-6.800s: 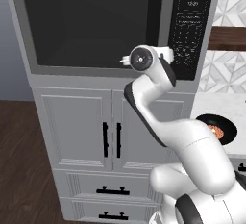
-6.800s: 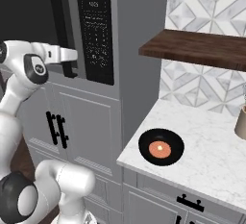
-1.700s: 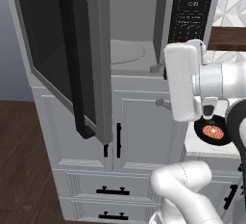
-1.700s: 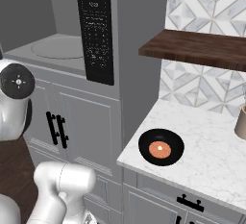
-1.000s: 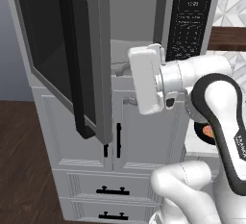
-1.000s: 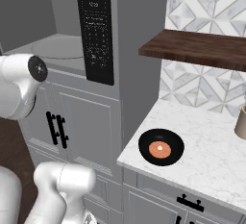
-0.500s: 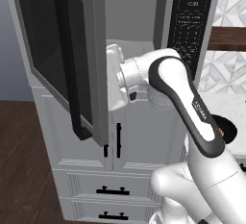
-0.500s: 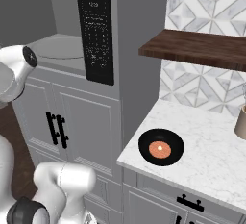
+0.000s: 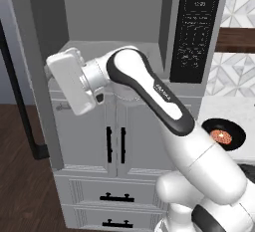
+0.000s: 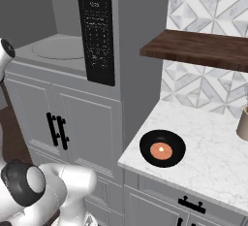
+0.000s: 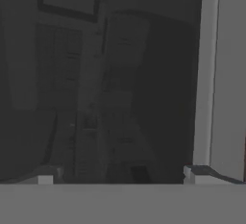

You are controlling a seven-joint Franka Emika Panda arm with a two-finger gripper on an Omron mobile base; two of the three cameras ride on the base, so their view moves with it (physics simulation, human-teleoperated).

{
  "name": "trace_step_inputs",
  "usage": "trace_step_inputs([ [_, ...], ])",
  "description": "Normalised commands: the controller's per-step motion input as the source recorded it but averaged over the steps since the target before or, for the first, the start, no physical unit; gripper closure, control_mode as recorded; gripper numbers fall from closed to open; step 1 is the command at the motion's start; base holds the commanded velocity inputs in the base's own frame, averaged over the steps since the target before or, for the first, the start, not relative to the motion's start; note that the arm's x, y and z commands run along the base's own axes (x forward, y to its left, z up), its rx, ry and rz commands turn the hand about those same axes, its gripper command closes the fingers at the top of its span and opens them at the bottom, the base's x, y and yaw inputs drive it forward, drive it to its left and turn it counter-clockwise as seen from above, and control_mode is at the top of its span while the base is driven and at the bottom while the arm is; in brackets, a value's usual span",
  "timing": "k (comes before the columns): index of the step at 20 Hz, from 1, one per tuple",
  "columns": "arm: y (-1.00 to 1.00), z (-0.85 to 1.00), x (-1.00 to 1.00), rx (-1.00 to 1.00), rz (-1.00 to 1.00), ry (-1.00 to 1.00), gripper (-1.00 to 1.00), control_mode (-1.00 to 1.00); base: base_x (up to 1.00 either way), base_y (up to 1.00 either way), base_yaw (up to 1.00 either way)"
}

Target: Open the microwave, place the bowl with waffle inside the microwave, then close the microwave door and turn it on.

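Microwave (image 9: 119,52) standing open w/ cavity exposed; its door (image 11: 120,88) apparently facing the gripper (image 11: 120,176), fingers spread wide apart, gripping nothing. Bowl with waffle (image 10: 162,148) sitting on marble counter (image 10: 213,157), rt of microwave.

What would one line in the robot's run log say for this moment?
grey built-in microwave: cavity open | dark glass door: swung wide, facing hand | hand: open, holding nothing | glossy black bowl with waffle: on marble counter | next: fetch bowl
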Motion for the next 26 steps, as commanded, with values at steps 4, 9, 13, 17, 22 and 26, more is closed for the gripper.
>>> trace_step_inputs([
  [4,-0.86,-0.03,-0.26,0.07,-0.06,-0.26,-1.00,-1.00,0.00,0.00,0.00],
  [9,-1.00,-0.28,-0.41,0.02,-0.16,-0.19,-1.00,-1.00,0.00,0.00,0.00],
  [13,-1.00,-0.21,-0.45,-0.05,-0.25,-0.01,-1.00,-1.00,0.00,0.00,0.00],
  [17,-1.00,-0.17,-0.29,-0.09,-0.30,0.04,-1.00,-1.00,0.00,0.00,0.00],
  [22,-1.00,-0.36,-0.27,-0.16,-0.32,0.09,-1.00,-1.00,0.00,0.00,0.00],
  [26,-1.00,-0.46,-0.07,-0.16,-0.34,0.17,-1.00,-1.00,0.00,0.00,0.00],
])
